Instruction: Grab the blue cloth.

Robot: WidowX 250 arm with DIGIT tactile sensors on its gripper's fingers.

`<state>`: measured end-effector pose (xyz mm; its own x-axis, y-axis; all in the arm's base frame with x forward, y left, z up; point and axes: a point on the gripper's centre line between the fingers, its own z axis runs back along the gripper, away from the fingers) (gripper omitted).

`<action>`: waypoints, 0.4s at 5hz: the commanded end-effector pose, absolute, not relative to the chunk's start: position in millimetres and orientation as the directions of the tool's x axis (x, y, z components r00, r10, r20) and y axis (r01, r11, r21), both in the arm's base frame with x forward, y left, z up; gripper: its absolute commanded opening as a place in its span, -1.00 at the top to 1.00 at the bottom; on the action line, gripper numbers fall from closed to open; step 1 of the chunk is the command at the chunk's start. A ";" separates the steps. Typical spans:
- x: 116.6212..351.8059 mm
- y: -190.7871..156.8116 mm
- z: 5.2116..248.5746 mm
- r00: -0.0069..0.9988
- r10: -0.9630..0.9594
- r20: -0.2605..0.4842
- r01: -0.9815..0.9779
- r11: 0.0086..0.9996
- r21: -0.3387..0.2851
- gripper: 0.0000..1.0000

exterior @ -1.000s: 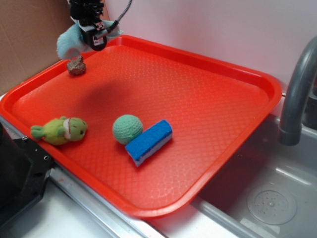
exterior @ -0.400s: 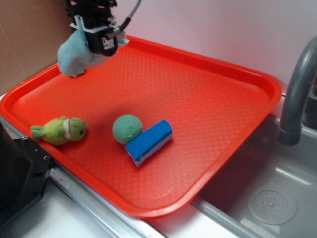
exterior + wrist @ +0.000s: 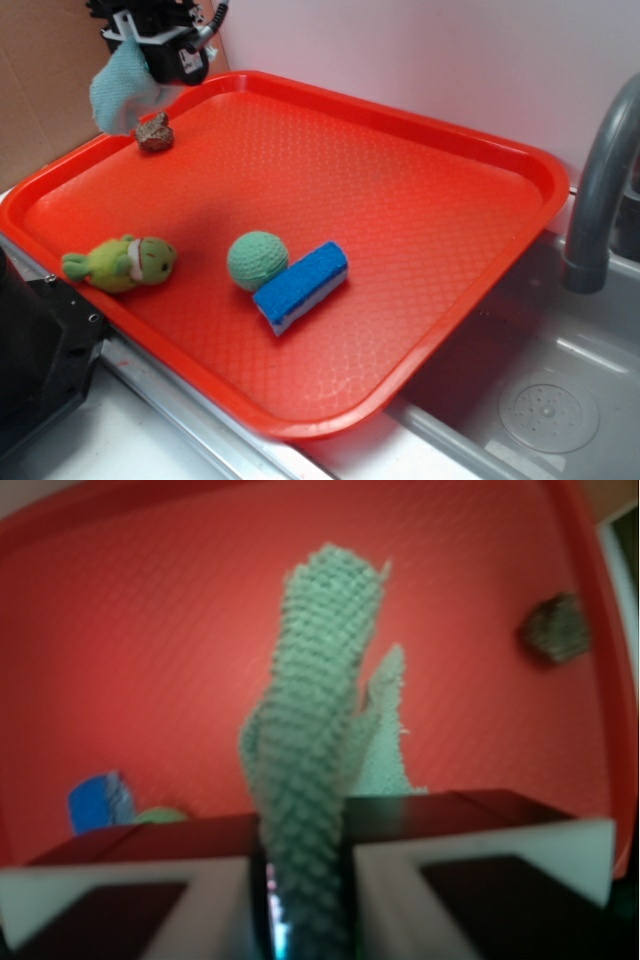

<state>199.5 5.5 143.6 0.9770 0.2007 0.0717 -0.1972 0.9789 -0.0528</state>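
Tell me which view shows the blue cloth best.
The wrist view: the blue cloth stands large in the middle of the frame, pinched in the hand. The exterior view shows it small, dangling at the tray's far corner.

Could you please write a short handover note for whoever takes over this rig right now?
Gripper: shut on the blue cloth, which is pinched between the fingers in the wrist view.
Blue cloth: hanging in the air over the far left corner of the red tray, clear of its surface, just above the small brown lump.
On the tray, untouched: green plush toy, green knitted ball, blue sponge.
Done: the cloth is grabbed and lifted.
Left: nothing but keeping the grip.
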 end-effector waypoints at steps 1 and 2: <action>230.4 7.8 185.3 0.975 0.211 0.075 -0.204 0.975 -0.089 1.00; 237.7 8.1 194.4 0.963 0.257 0.082 -0.251 0.965 -0.074 1.00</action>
<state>221.1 8.9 175.9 0.9670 0.2520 0.0387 -0.2492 0.9663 -0.0651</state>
